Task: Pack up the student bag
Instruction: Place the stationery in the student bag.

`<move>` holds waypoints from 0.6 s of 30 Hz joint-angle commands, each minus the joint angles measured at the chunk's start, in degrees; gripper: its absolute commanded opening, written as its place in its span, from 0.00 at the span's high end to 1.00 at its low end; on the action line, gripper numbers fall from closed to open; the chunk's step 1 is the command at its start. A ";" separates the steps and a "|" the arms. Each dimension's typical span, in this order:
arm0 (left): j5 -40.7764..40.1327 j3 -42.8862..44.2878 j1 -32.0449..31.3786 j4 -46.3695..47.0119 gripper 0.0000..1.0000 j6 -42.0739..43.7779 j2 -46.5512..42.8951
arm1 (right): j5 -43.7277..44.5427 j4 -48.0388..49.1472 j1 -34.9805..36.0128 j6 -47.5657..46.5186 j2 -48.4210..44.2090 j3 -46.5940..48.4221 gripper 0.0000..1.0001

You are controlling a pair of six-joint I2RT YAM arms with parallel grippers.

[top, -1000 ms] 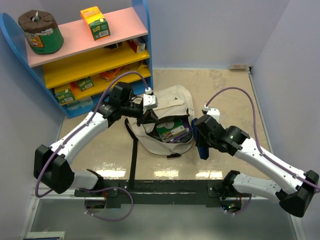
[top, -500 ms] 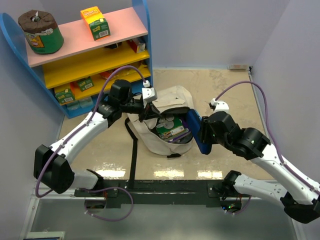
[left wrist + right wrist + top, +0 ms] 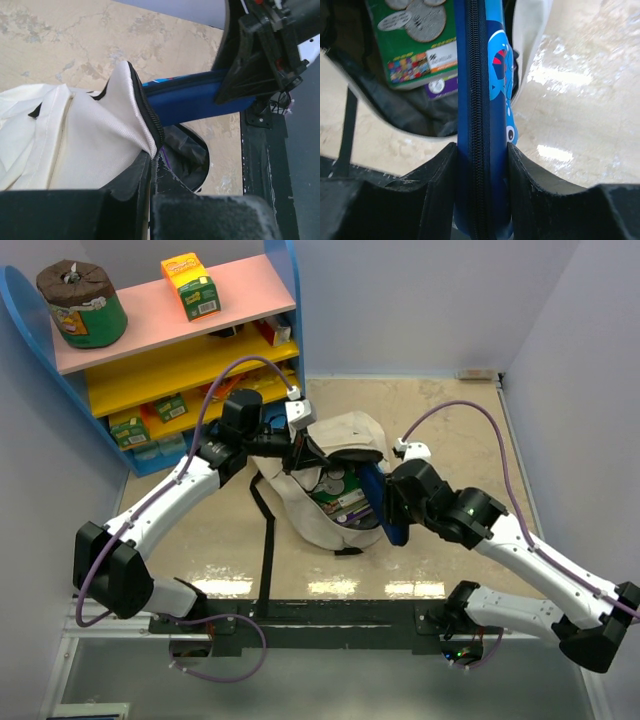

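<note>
Student bag (image 3: 345, 432): lay at the centre of the bench (image 3: 460, 410), between the two arms, with its mouth turned toward the near right.
Left fingers (image 3: 142, 180): were closed on the black zipper edge of the bag's cream flap. They lifted it up and to the far left, apparently to hold the mouth open.
Right fingers (image 3: 442, 175): were clamped on the flat sides of the blue pencil case (image 3: 495, 75), with the zipper edge facing the wrist camera.
Pencil case position: was at the right rim of the opening, narrow edge leading, probably so it could slip in beside the contents.
Bag contents: a green book (image 3: 415, 40) lay flat on the dark lining, with a purple item just under it.
Step judged: insertion was under way; release was not yet done.
Risk: the case could catch on the floppy right rim.
</note>
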 commanded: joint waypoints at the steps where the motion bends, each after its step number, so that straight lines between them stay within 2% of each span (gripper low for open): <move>1: 9.04 0.51 -0.30 1.90 1.00 2.08 -2.84 | 10.31 9.93 0.18 -2.62 1.76 1.95 1.00; 7: 13.70 1.47 -0.47 -6.19 1.00 9.11 -3.80 | 18.05 19.33 0.18 -6.84 8.08 2.57 1.00; 13: 16.08 1.65 -0.38 -8.92 1.00 12.02 -3.98 | 14.03 32.00 0.61 -8.86 12.30 -2.52 1.00; 18: 15.47 1.47 -0.38 -9.01 1.00 12.55 -4.16 | 12.69 34.66 4.29 -7.64 15.29 -6.04 1.00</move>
